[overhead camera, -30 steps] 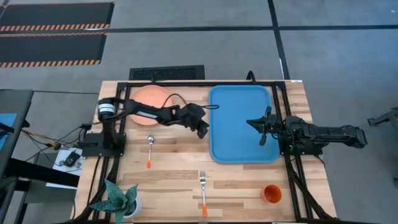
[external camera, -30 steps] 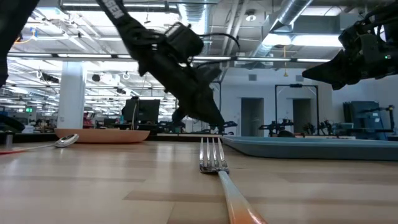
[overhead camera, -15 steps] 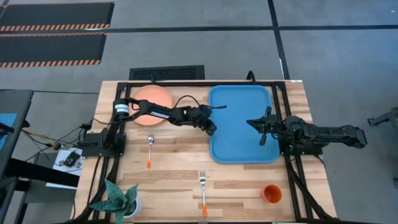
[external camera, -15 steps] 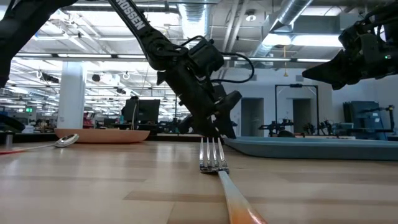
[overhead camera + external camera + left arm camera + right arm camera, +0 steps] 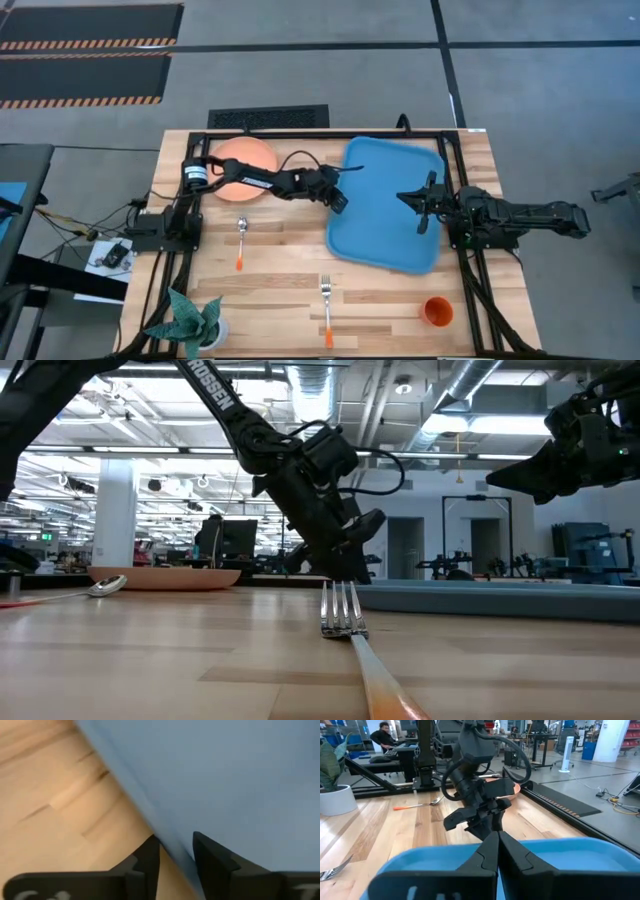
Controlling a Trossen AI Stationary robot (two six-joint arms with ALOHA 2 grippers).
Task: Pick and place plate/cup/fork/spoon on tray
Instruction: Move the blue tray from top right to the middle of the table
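Observation:
The blue tray (image 5: 385, 220) lies on the table's right half, turned askew. My left gripper (image 5: 339, 203) is at the tray's left rim, closing on it. My right gripper (image 5: 420, 210) hovers shut and empty above the tray's right part. The salmon plate (image 5: 243, 160) lies flat at the far left. The spoon (image 5: 241, 240) lies near the left arm's base, and the fork (image 5: 326, 300) lies at the near middle. The orange cup (image 5: 437, 311) stands at the near right. My left gripper straddles the tray's left rim (image 5: 172, 851), one finger (image 5: 147, 857) outside on the wood side and one finger (image 5: 210, 860) inside over the blue floor. The fingers slant down from the table's left and lie across the rim. The tray lies on the table.
A potted plant (image 5: 195, 320) stands at the near left corner. The fork's tines (image 5: 341, 615) lie close before the low camera. A black frame runs along the table's edges. Bare wood lies between the fork and the cup.
My left gripper has gone toward the table's right and down to the tray's left rim. The tray has then turned about on the table: its near end has swung toward the left edge and its far end toward the right.

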